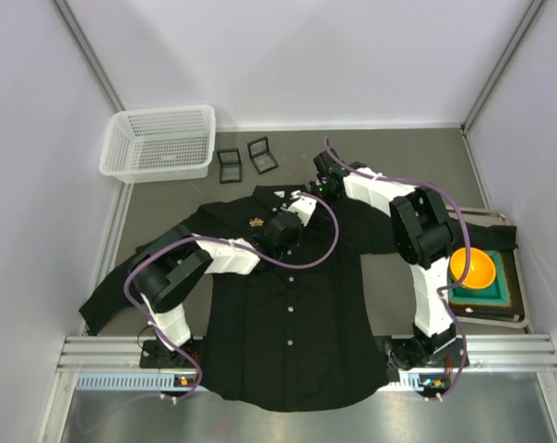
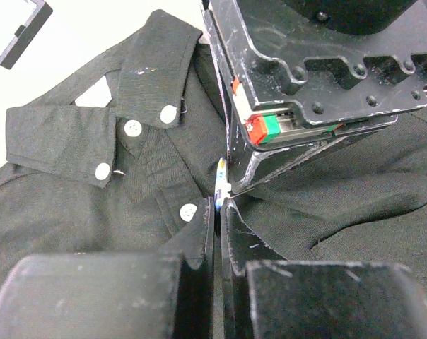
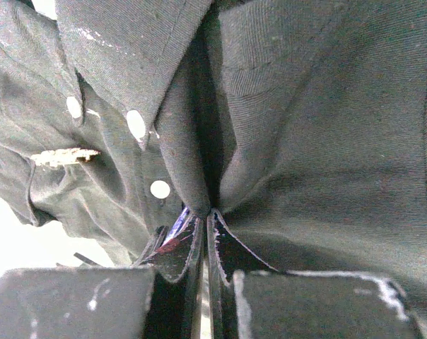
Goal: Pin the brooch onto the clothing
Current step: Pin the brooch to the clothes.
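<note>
Closest in, the left claw [image 2: 217, 229] is clamped shut on a small blue-and-white piece. The right claw [image 3: 205, 227] faces it tip to tip and is closed on a raised ridge of the black shirt. The piece [image 2: 221, 180] shows between the two sets of tips; I cannot tell what it is.

Just beside the pinch, on the left arm's side, runs the row of white buttons [image 2: 189, 210], and a little farther off is the folded collar [image 2: 153, 70]. The gold brooch [image 3: 61, 156] lies on the chest beyond those buttons, near the claws but clear of them. The pictures do not show whether its pin is through the cloth.

This looks like a late, fabric-handling step. To do it well, hold the ridge taut with the right claw and lift no more cloth than the pinch needs. Any pull should run along the placket, not toward the brooch, so the shirt does not drag under it. Let go one claw at a time.

Well beyond the claws stand two small black boxes [image 1: 245, 161] and a white basket [image 1: 159, 143]. Off on the right arm's side, an orange bowl [image 1: 474, 268] sits on a tray [image 1: 511, 318].
</note>
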{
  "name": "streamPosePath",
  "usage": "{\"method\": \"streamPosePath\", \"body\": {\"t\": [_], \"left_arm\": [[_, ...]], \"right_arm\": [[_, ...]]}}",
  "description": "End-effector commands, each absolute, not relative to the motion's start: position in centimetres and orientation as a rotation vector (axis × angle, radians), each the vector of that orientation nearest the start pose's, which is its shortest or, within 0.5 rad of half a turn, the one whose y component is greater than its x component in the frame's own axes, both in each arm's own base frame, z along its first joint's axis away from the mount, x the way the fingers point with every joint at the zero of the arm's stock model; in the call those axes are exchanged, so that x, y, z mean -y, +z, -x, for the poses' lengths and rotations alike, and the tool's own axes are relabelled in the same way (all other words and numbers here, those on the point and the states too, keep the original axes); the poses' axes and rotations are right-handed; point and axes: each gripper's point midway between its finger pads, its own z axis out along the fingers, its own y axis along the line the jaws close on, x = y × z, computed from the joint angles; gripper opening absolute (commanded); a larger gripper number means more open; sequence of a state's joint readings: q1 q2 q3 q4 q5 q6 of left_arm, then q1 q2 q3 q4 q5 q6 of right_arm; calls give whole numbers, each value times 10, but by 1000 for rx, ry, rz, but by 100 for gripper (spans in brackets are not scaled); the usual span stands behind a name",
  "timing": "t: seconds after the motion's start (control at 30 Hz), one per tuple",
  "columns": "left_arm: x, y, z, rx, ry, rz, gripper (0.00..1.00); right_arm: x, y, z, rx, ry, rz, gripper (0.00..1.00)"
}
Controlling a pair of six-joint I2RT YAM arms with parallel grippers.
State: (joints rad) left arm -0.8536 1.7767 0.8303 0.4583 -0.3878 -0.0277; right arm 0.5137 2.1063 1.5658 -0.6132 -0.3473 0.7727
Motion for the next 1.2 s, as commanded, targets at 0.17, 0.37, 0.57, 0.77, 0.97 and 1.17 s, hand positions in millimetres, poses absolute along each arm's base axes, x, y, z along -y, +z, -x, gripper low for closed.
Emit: {"method": "streamPosePath", "body": {"t": [0.17, 0.37, 0.57, 0.77, 0.97, 1.17], "left_arm": [[327, 76, -348, -1884, -223, -586, 0], [333, 79, -347, -1876, -239, -581, 0], [338, 84, -348, -1866, -263, -562, 0], [340, 90, -347, -1861, -296, -530, 0], [343, 100, -345, -1850, -351, -497, 0], [348, 110, -342, -1841, -419, -471, 0]], "right_arm": [[-311, 79, -365, -2819, 889, -279, 0], [-312, 75, -362, -2832, 888, -285, 0], [-314, 73, -359, -2842, 894, -282, 0], [-314, 71, -358, -2847, 892, -280, 0], [-314, 70, -360, -2844, 893, -276, 0], [-314, 70, -360, -2843, 891, -272, 0]]}}
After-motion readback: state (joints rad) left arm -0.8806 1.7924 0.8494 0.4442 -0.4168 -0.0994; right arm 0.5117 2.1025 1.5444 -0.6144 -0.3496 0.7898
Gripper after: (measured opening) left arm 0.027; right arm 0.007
